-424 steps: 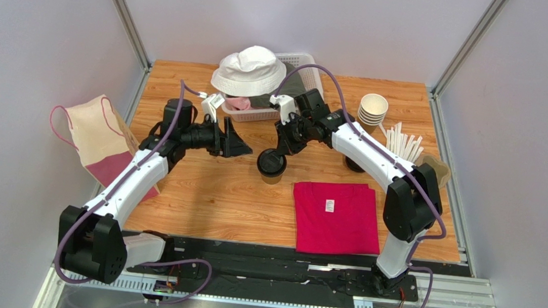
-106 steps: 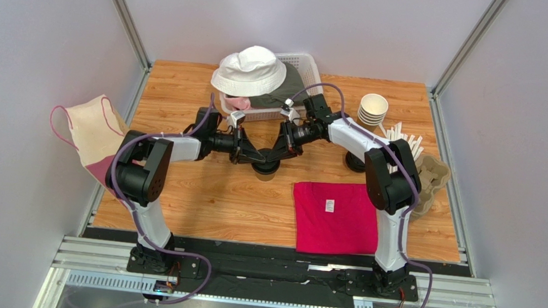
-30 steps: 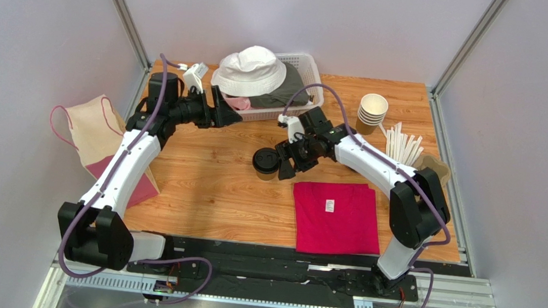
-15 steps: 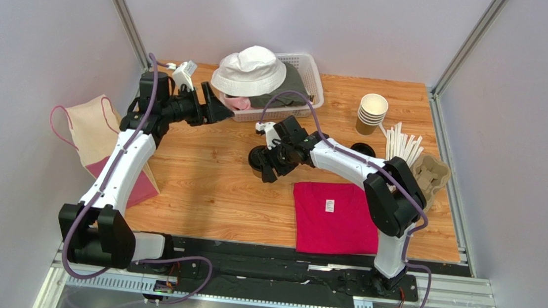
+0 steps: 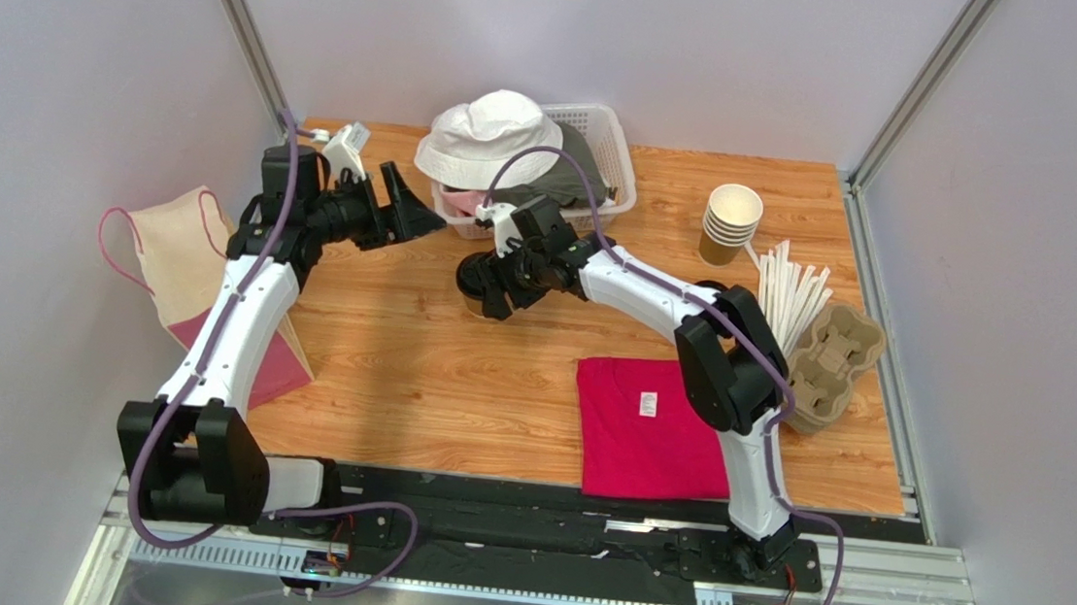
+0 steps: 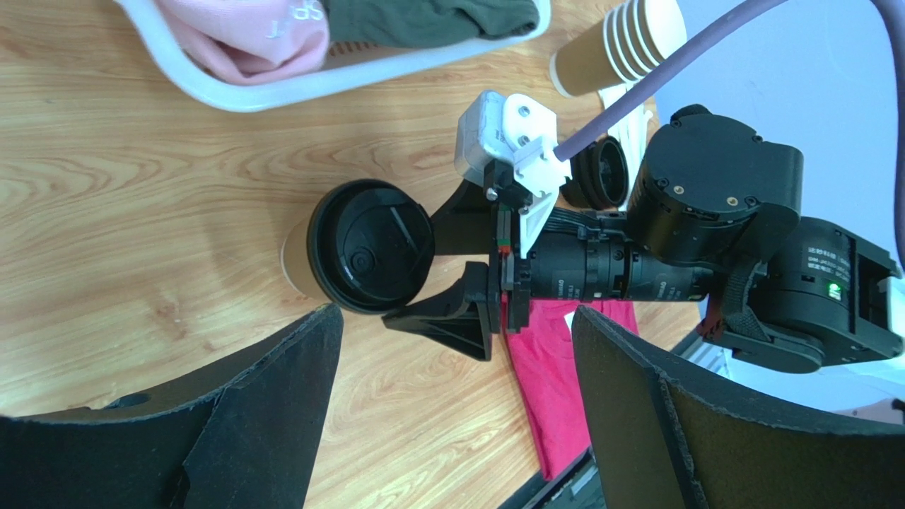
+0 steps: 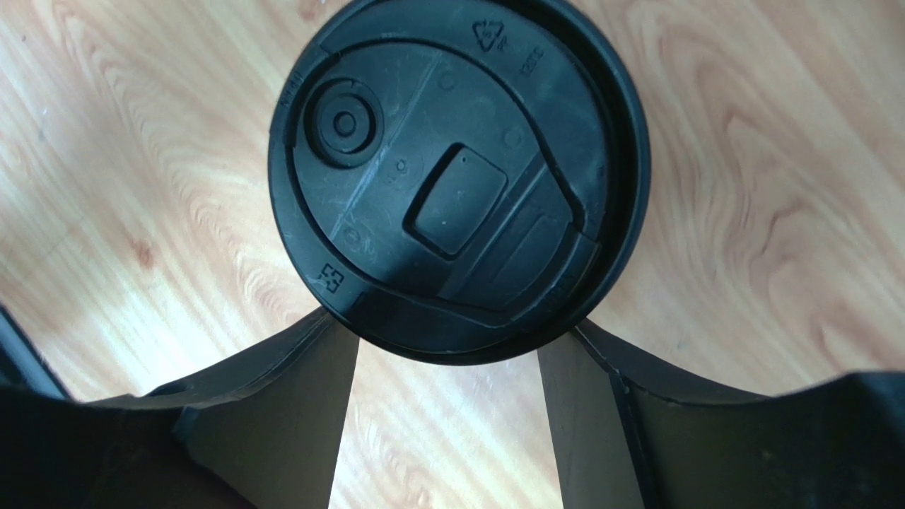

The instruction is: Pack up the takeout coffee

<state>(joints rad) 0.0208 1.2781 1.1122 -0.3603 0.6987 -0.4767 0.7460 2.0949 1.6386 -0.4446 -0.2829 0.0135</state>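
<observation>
The right gripper (image 7: pixel 455 323) has its fingers (image 7: pixel 266 414) part open at the takeout coffee (image 7: pixel 457 180), just under its black lid, over the wooden table (image 5: pixel 393 363) near the white basket (image 5: pixel 618 164). The left gripper (image 5: pixel 419 199) is spread wide and holds nothing.

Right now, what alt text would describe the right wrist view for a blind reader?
Seen from above, the black-lidded takeout coffee fills the frame, at the tips of the right arm's two dark jaws above the wooden table.
</observation>
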